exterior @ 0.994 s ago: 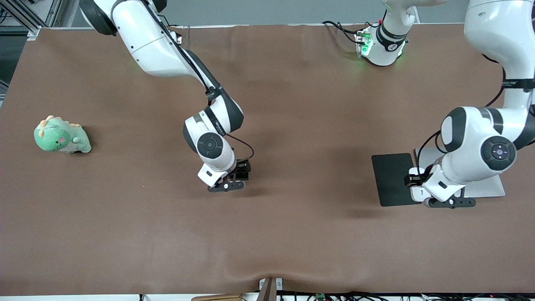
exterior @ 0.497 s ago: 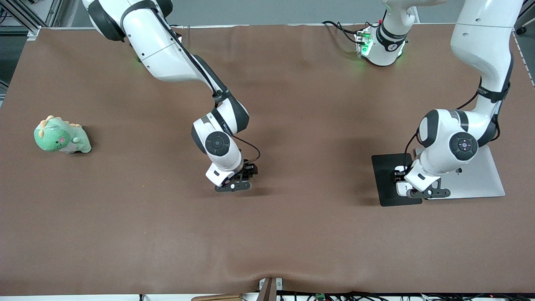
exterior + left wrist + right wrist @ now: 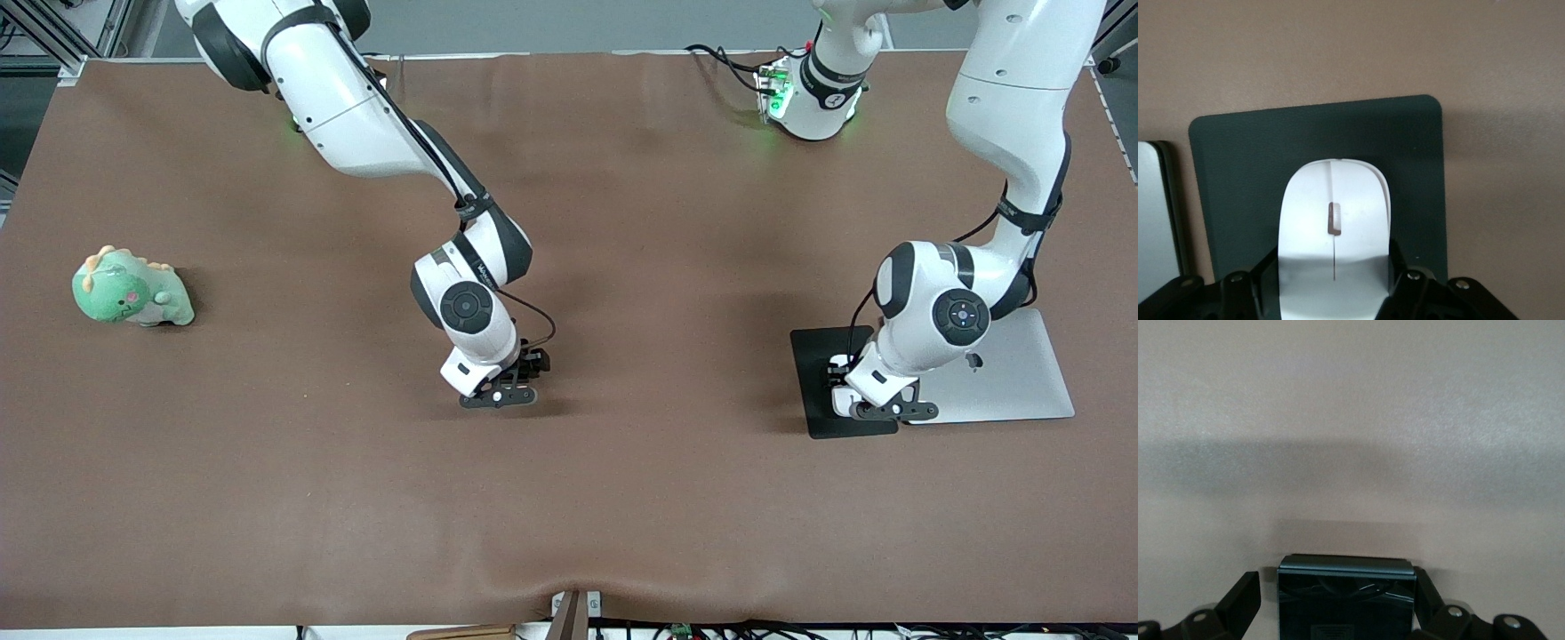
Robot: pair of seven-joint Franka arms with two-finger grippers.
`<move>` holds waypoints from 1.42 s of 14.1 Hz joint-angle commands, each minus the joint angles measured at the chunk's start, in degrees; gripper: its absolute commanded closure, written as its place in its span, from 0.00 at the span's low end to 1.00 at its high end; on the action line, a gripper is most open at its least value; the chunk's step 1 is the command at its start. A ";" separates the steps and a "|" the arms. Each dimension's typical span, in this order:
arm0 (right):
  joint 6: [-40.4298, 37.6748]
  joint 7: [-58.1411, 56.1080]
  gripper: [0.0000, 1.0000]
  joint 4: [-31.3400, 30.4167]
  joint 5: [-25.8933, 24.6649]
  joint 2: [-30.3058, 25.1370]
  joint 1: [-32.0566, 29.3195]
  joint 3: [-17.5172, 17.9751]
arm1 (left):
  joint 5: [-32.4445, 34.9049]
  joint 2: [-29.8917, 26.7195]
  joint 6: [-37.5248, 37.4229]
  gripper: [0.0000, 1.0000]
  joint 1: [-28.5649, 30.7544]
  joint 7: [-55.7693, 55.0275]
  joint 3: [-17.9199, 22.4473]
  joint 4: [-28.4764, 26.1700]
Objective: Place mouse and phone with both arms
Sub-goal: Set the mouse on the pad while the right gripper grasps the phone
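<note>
Toy is left untouched. Phone is held between the right gripper jaws, low over bare tabletop. Mouse is clamped in the left gripper, directly over the pad, long axis running straight out from the gripper.

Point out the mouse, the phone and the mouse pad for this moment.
mouse (image 3: 1335, 220), left wrist view, on its white top by the scroll wheel.
phone (image 3: 1346, 600), right wrist view, on its glossy black face.
mouse pad (image 3: 1258, 167), left wrist view, on bare dark surface.

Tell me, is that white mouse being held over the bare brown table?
No, the mouse, held by the left gripper, is over the dark mouse pad.
</note>
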 commanded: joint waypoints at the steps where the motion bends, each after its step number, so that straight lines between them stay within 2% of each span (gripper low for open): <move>1: -1.54 2.28 0.00 0.87 0.15 0.43 1.09 -0.71 | 1.40 0.28 1.23 0.73 1.53 0.64 -0.50 -0.60; 3: -2.86 2.20 0.03 0.52 0.06 0.26 1.00 -0.71 | 1.40 0.98 1.50 0.71 1.62 0.64 -0.59 -0.52; 6: -3.74 2.46 0.61 0.52 0.15 -0.27 0.65 -0.71 | 1.40 1.51 1.67 0.66 1.62 0.64 -0.59 -0.52; 7: -3.83 2.54 0.76 0.52 0.15 -0.70 0.47 -0.71 | 1.31 1.78 1.67 0.51 1.62 0.55 -0.50 -0.43; 8: -3.92 2.46 0.88 0.52 0.15 -1.32 0.30 -0.71 | 1.31 1.95 1.67 0.23 1.62 0.46 -0.59 -0.17; 9: -4.70 2.20 0.94 0.52 0.15 -2.02 0.03 -0.71 | 1.31 1.87 1.67 0.00 1.71 0.11 -0.59 0.01; 12: -10.66 1.93 1.00 0.61 0.32 -6.84 -3.47 -0.80 | 1.22 -0.93 -0.25 0.00 1.10 -0.59 -0.68 2.82; 14: -14.71 1.15 1.00 0.43 0.94 -10.62 -7.33 -0.45 | 1.31 -4.79 -4.11 0.00 1.27 0.02 -0.68 3.61; 16: -19.36 -3.75 1.00 -0.26 0.94 -14.05 -10.85 -0.44 | 1.31 -8.40 -11.29 0.00 1.36 0.11 -0.68 6.41; 20: -20.62 -14.39 1.00 -10.70 1.03 -24.59 -18.14 -0.53 | 1.40 -10.00 -32.20 0.00 1.53 0.29 -0.59 21.68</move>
